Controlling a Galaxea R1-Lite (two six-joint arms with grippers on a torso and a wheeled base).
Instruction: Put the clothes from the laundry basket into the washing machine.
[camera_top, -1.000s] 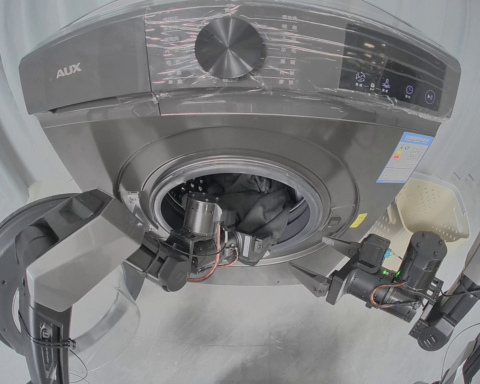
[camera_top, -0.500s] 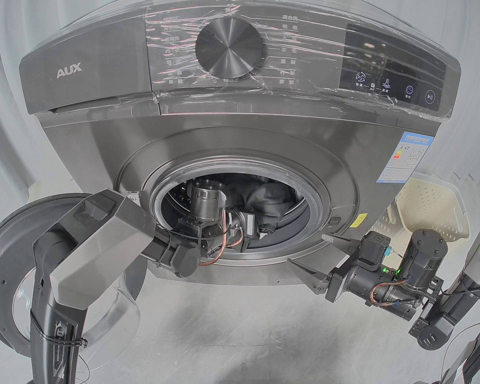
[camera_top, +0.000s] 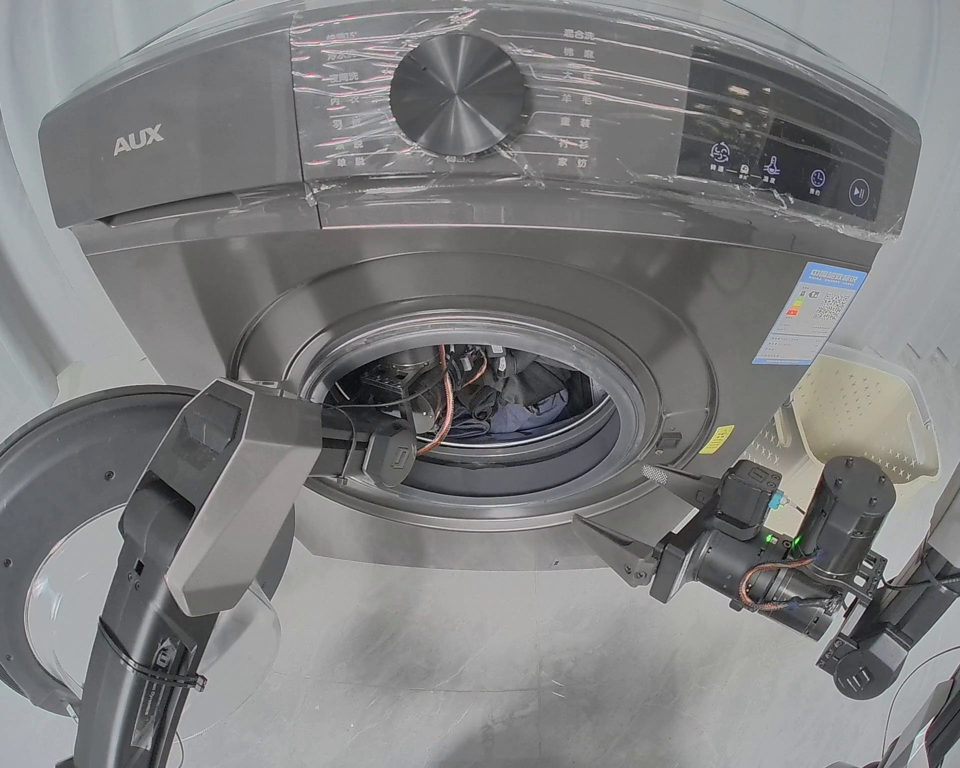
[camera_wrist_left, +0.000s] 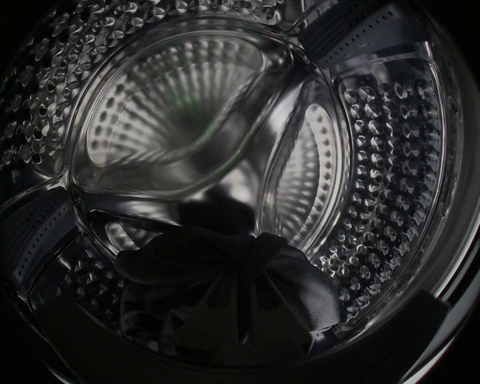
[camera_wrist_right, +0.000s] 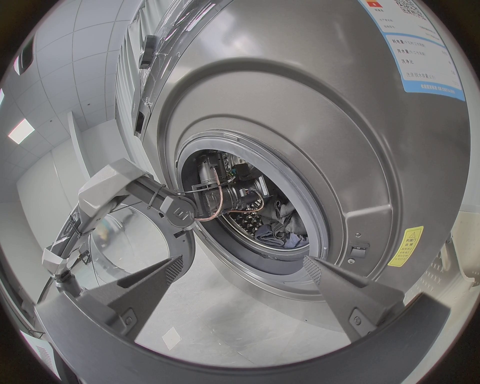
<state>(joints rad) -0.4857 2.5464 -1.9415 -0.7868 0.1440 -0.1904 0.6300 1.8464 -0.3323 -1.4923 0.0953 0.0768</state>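
Left arm's deep through the washing machine (camera_top: 560, 270) opening, with the left gripper (camera_top: 495, 375) inside the drum, right where the clothes (camera_top: 525, 405) must land. Whether it grips the dark garment (camera_wrist_left: 230, 280), I can't tell. The right gripper (camera_top: 615, 498) waits near the laundry basket (camera_top: 860, 410), fingers spread wide and empty, likely ready for the next piece. The print on the blue-edged label (camera_top: 810, 312) and yellow sticker (camera_top: 717, 440) is too small to read.
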